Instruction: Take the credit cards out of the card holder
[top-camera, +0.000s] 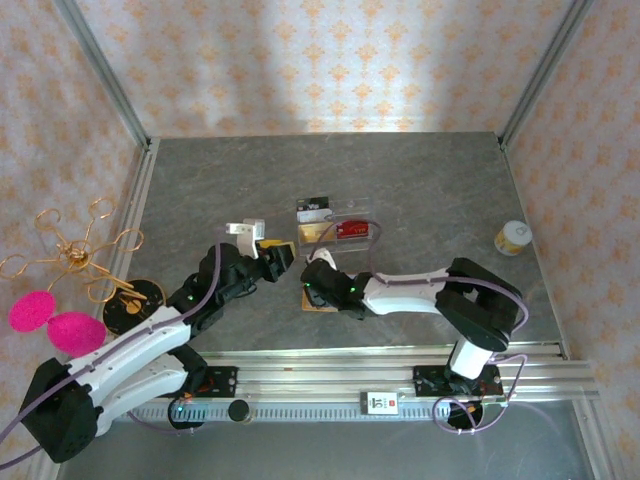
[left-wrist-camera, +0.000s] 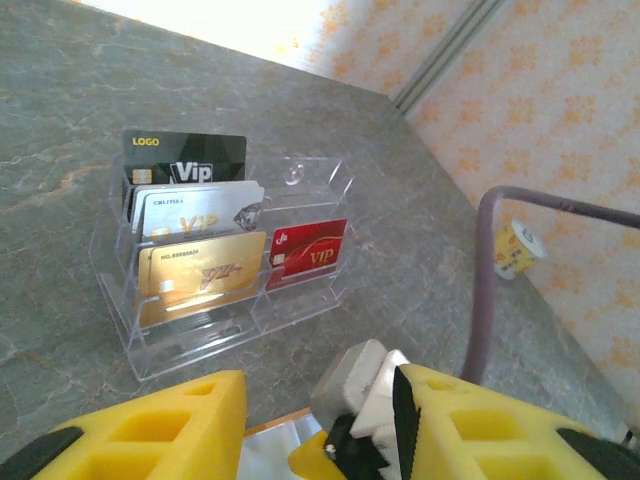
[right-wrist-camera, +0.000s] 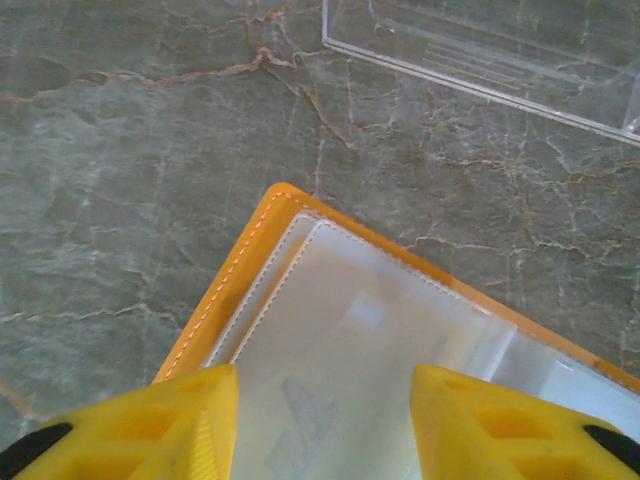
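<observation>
mid-task, looks well along. four credit cards (top-camera: 328, 222) stand in the clear acrylic stand (left-wrist-camera: 190, 345), upper centre of the top view. in the left wrist view the black card (left-wrist-camera: 185, 160), silver card (left-wrist-camera: 195, 210) and gold card (left-wrist-camera: 200, 280) are stepped one behind another in the stand's left compartment, and the red card (left-wrist-camera: 305, 248) stands alone in the right one. judging by that, those four are already out.

the card holder (right-wrist-camera: 350, 340) lies open and flat on the grey surface (right-wrist-camera: 120, 150), just below the stand in the top view (top-camera: 318, 300), orange edge and pale clear sleeves facing up. faint shapes show through the sleeve; cannot tell if a card is left inside or if it's empty.

right gripper (right-wrist-camera: 322, 380) is low over the open card holder, jaws apart, one finger either side of the sleeve, gripping nothing. left gripper (left-wrist-camera: 320, 400) sits just beside it, left of centre in the top view (top-camera: 268, 255), facing the stand, jaws apart, nothing seen clamped.

what's left, as a guess: check the remaining sleeves and pull any card hidden there. if none, the task is about done.
</observation>
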